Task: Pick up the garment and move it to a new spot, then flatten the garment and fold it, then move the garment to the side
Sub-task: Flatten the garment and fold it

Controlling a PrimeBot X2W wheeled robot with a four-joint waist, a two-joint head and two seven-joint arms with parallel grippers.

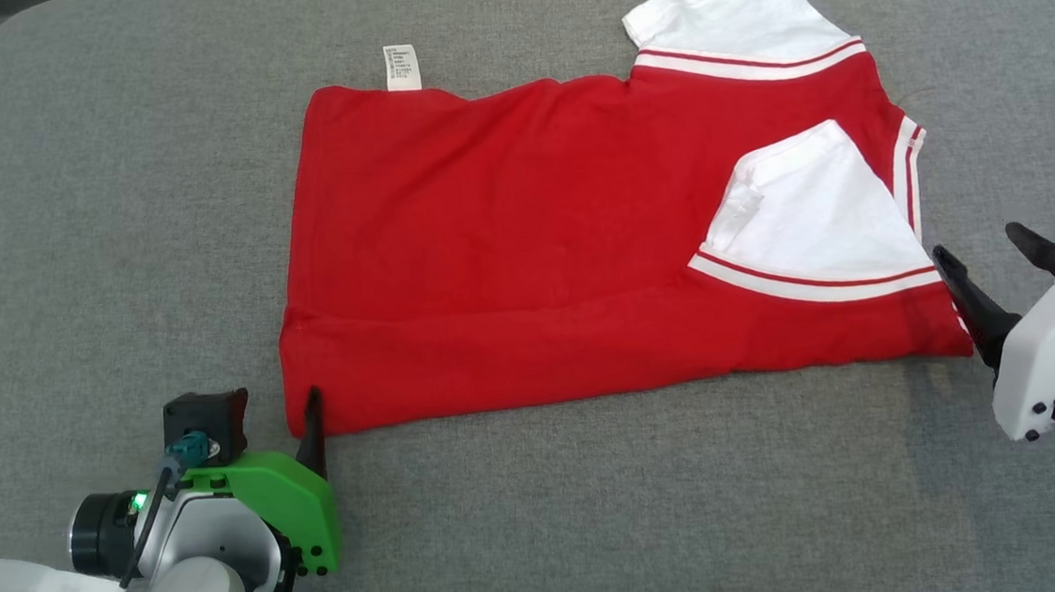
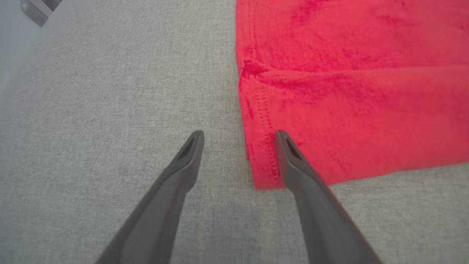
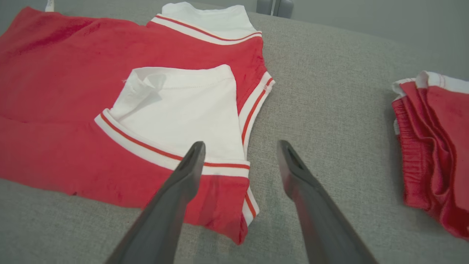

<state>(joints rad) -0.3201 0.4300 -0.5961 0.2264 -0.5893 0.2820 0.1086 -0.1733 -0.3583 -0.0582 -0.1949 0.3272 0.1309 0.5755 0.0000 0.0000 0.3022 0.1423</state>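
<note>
The garment (image 1: pixel 532 239), a red shirt with white sleeves and striped trim, lies flat on the grey table (image 1: pixel 108 225), its near edge folded up over the body. My left gripper (image 1: pixel 273 415) is open at the garment's near left corner. In the left wrist view its fingers straddle the hem (image 2: pixel 262 146), holding nothing. My right gripper (image 1: pixel 975 240) is open at the near right corner. In the right wrist view its left finger (image 3: pixel 183 176) hovers over the folded sleeve band and the right one over bare table.
A white care label (image 1: pixel 402 67) sticks out at the garment's far edge. A second folded red piece with white trim (image 3: pixel 432 146) lies to the right, in the right wrist view. Grey table surface surrounds the garment on all sides.
</note>
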